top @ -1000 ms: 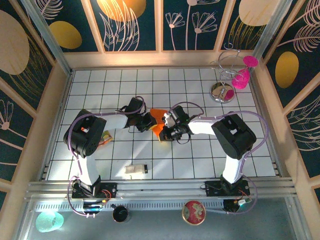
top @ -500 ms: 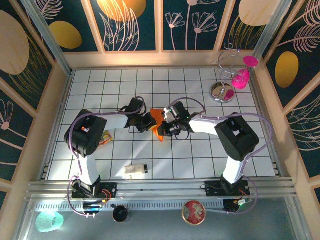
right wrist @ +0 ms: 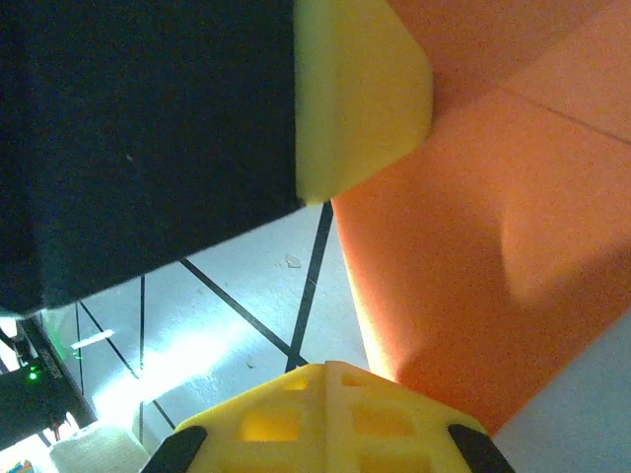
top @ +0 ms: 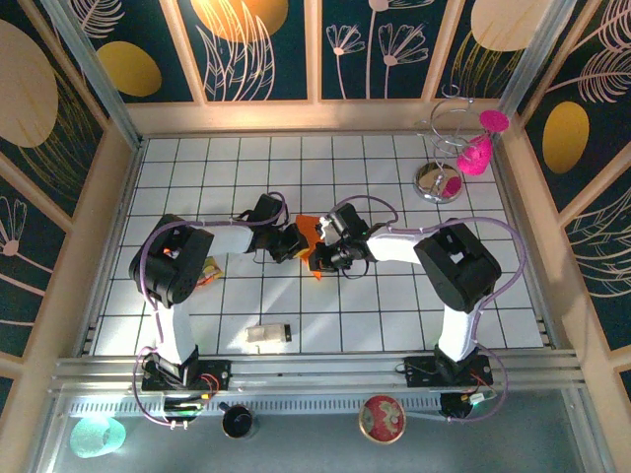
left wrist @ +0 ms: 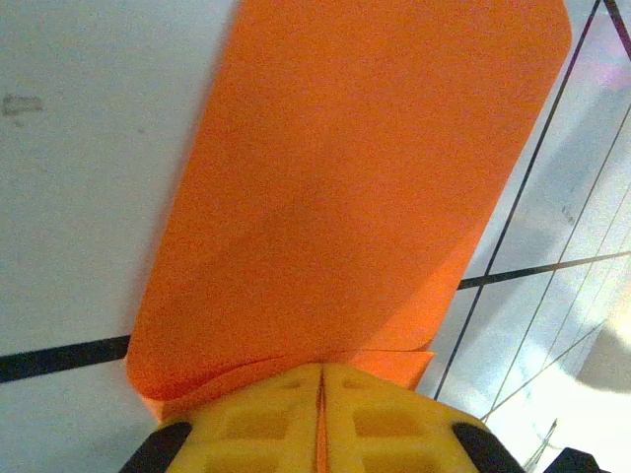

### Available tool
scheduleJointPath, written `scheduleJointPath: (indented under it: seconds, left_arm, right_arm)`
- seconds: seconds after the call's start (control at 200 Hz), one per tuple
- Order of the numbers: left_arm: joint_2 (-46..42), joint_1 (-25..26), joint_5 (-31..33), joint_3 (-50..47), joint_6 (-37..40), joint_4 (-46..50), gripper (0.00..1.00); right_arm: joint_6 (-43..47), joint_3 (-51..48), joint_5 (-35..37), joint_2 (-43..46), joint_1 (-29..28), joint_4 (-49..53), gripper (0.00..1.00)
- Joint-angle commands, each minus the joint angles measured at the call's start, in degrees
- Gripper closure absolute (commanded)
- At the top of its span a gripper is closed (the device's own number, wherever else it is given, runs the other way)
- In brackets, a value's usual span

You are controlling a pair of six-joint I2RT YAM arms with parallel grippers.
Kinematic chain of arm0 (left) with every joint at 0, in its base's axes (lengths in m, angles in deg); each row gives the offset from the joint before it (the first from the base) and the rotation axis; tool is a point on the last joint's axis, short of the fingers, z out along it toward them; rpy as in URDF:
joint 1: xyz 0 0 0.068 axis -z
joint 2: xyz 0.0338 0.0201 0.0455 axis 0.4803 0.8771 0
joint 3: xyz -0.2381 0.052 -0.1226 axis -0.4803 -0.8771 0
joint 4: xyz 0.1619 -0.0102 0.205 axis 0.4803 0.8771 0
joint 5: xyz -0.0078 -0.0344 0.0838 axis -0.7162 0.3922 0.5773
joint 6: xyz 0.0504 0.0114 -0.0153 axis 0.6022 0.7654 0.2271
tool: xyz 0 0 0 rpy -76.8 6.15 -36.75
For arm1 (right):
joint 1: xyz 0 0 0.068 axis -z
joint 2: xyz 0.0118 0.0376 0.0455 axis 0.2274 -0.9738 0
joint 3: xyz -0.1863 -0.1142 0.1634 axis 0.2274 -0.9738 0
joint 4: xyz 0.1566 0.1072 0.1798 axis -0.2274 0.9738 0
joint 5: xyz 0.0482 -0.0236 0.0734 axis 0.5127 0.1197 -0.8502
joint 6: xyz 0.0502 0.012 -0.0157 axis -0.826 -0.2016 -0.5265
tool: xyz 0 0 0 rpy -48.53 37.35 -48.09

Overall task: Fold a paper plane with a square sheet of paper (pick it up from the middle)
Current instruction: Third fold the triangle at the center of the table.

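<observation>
We see the sheet of orange paper (top: 310, 242) folded down to a small, narrow shape. It sits beyond the small beige block (top: 268, 335) and slightly to its right. Close up, the paper (left wrist: 345, 197) is plain and unmarked, in overlapping layers with a stepped lower edge. From the right wrist, its surface (right wrist: 473, 246) shows a diagonal crease and a soft dent. We cannot tell whether it lies flat.

No legible txt, labels, nos. or signs anywhere in view.
</observation>
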Motion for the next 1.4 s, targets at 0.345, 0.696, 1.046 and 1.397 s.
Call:
scheduleJointPath:
  seconds: [0.345, 0.696, 1.046, 1.397]
  left_arm:
    - [2.6, -0.3, 1.7, -2.0, -0.3, 0.4, 0.92]
    - [2.6, -0.4, 1.6, -2.1, -0.2, 0.3, 0.92]
    - [2.0, -0.4, 1.4, -2.0, -0.1, 0.2, 0.92]
    - [2.2, -0.5, 1.5, -2.1, -0.1, 0.2, 0.92]
  right_arm:
    - [0.4, -2.2, -1.2, 1.3, -1.8, 4.3, 1.0]
    - [-0.3, -4.3, -0.8, 0.0, -2.3, 2.9, 1.0]
    - [-1.3, -0.7, 2.7, 5.6, -0.2, -1.7, 1.0]
    - [-0.8, 0.7, 3.5, -0.3, -0.4, -1.0, 1.0]
